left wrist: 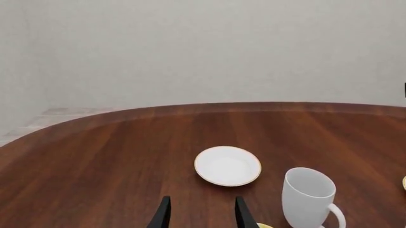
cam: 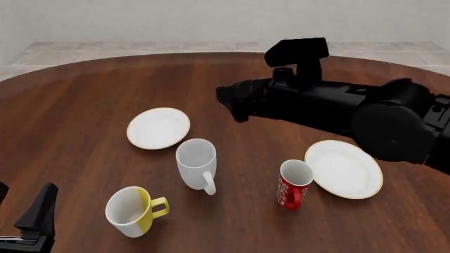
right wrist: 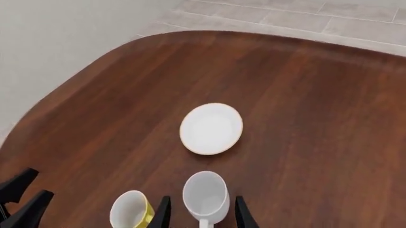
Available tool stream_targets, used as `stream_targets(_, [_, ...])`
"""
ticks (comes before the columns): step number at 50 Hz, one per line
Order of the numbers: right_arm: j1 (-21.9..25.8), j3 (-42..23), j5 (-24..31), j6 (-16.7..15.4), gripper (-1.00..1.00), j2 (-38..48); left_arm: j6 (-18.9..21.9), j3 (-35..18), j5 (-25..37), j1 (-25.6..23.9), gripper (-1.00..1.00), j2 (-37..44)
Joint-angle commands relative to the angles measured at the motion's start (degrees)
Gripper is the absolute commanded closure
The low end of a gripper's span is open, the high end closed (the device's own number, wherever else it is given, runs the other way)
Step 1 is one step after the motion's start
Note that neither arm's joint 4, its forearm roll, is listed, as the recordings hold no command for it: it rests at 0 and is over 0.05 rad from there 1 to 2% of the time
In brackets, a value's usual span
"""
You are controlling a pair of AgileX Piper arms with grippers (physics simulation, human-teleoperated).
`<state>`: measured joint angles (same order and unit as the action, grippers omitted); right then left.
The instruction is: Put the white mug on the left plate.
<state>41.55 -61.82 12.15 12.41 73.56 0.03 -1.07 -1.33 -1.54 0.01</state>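
Note:
The white mug [cam: 196,163] stands upright on the brown table, handle toward the front, just right of and nearer than the left plate [cam: 158,128], which has nothing on it. My right gripper [cam: 229,104] hovers high over the table's middle, beyond the mug. In the right wrist view it [right wrist: 201,214] is open, with the mug [right wrist: 206,197] showing between its fingers far below and the plate [right wrist: 210,128] beyond. My left gripper [cam: 22,204] sits low at the front left corner, open and holding nothing [left wrist: 201,216]; it looks toward the plate [left wrist: 227,165] and mug [left wrist: 309,197].
A white mug with a yellow side [cam: 134,211] stands upright at the front left of the white mug. A red mug [cam: 294,183] stands beside a larger gold-rimmed plate [cam: 344,168] on the right. The right arm's black body [cam: 351,110] spans the back right.

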Motion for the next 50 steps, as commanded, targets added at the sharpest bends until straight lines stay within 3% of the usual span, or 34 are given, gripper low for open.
stream_targets(1, [0.2,4.1,-3.9,1.9,-1.0,2.0,-0.1,-0.1,0.0,0.0,-1.0,0.0])
stream_targets(12, [0.2,8.0,-6.4,3.3,-1.0,3.0,-0.1,-0.3,0.0,-0.1,-1.0,0.0])
stream_targets(32, [-0.7,8.2,-7.4,-0.7,-1.0,8.5,-0.1,-0.5,-0.2,0.0,-1.0,0.0])
stream_targets(50, [1.4,7.9,-8.7,-1.4,-1.0,11.9,-0.7,-1.0,-0.5,0.0,-1.0,0.0])
